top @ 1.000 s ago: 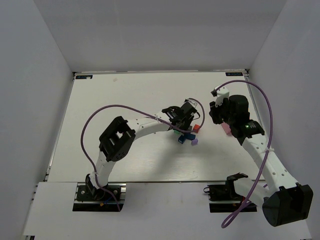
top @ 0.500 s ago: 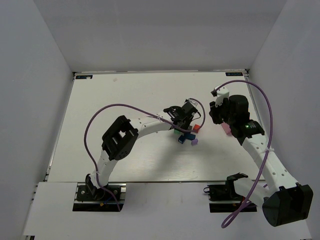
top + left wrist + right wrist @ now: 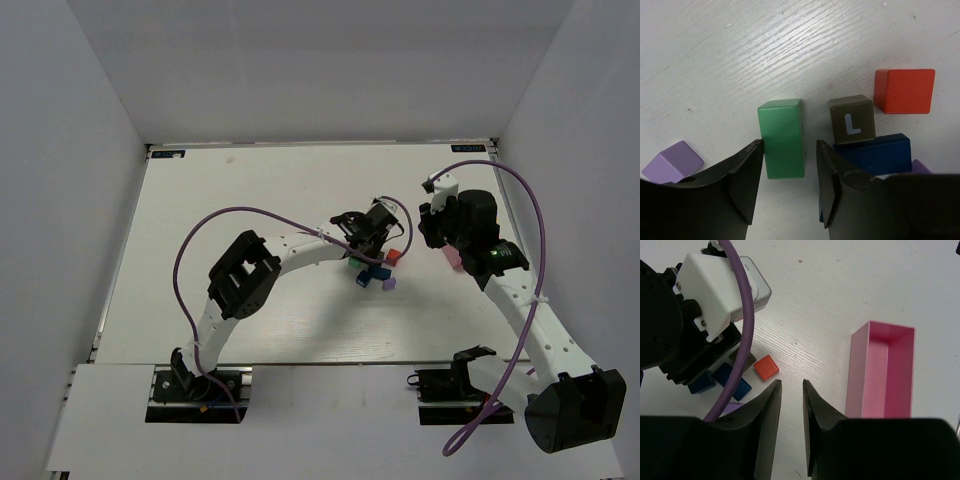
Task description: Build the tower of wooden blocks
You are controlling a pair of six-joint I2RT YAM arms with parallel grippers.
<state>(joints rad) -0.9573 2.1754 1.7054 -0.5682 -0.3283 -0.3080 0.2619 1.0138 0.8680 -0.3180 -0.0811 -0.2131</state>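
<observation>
The left gripper (image 3: pixel 789 145) reaches down over the wood blocks (image 3: pixel 374 272), which lie in a loose cluster on the tabletop (image 3: pixel 250 190), a little right of its middle. Its jaws stand narrow astride the near end of a green block (image 3: pixel 782 137) lying flat. One finger (image 3: pixel 742 180) sits against the block's side, while a sliver of tabletop shows between the block and the other finger, so the block is not clamped. Just beside the green block sits an olive cube (image 3: pixel 852 119) marked with a white L, touching a blue bar (image 3: pixel 872 154); whether the cube rests on the bar cannot be told. A red cube (image 3: pixel 904 91) stands just beyond them, a narrow gap away from the olive cube. A purple cube (image 3: pixel 672 162) lies on the green block's other side, apart from it. The right gripper (image 3: pixel 791 385) hovers above bare tabletop between the red cube and a pink tray (image 3: pixel 858 375), its jaws a narrow slot apart and holding nothing. The tray lies near the tabletop's right edge, open side up.
</observation>
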